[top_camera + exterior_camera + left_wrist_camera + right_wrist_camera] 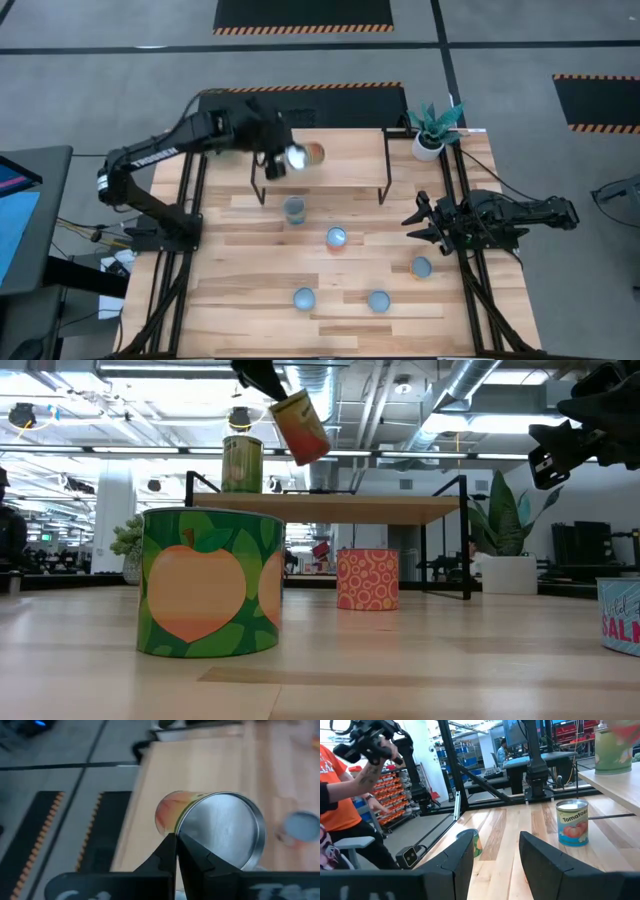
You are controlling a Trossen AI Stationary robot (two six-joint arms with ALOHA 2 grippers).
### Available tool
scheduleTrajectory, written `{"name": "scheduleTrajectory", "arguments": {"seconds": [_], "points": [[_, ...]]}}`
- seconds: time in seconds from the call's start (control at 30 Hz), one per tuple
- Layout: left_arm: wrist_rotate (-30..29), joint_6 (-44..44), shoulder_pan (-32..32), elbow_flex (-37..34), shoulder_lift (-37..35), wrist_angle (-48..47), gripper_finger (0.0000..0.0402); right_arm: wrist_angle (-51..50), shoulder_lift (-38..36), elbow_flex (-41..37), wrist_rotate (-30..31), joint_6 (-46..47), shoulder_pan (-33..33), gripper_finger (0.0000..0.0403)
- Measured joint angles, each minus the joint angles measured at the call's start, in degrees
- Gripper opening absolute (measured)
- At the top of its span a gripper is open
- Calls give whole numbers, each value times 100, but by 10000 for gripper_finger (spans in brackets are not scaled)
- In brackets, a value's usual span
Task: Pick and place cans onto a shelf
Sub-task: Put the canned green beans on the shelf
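My left gripper (pixel 280 160) is shut on an orange-labelled can (pixel 303 155) with a silver end (pixel 225 830), held tilted above the light-wood shelf (pixel 340 165). In the low view this can (pixel 300 425) hangs over the shelf board (pixel 330 508), beside a green can (pixel 241 463) that stands on the board. Several more cans stand upright on the table, among them one just in front of the shelf (pixel 294 208) and one at mid-table (pixel 336 238). My right gripper (pixel 425 222) is open and empty at the table's right side; it also shows in its own wrist view (pixel 495 860). My left gripper pinches the can at the rim of its silver end (pixel 173 836) between its two closed fingers. The fingers come from above and from the table's left. The can is lifted clear of the shelf and tilted, its silver end toward the gripper.
A white plant pot (pixel 430 140) stands at the shelf's far right corner. Three cans sit near the front of the table (pixel 303 298), (pixel 378 300), (pixel 421 267). A person in an orange shirt (pixel 340 795) is beyond the table.
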Motion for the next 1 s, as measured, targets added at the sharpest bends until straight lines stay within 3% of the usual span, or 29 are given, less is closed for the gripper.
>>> {"name": "scheduleTrajectory", "arguments": {"seconds": [0.3,0.43,0.63,0.9,1.0], "points": [[422,89,602,621,-7,31,0,14,0,-1,0,11,0,182],[392,-343,629,929,155,-77,0,24,0,-1,0,50,0,182],[200,-996,642,1952,979,-788,0,39,0,-1,-2,447,5,182],[-39,-1322,736,4042,2392,-2200,0,44,0,0,-19,666,9,182],[83,-1442,845,3837,2471,-2031,0,42,0,-1,-24,676,9,182]]}}
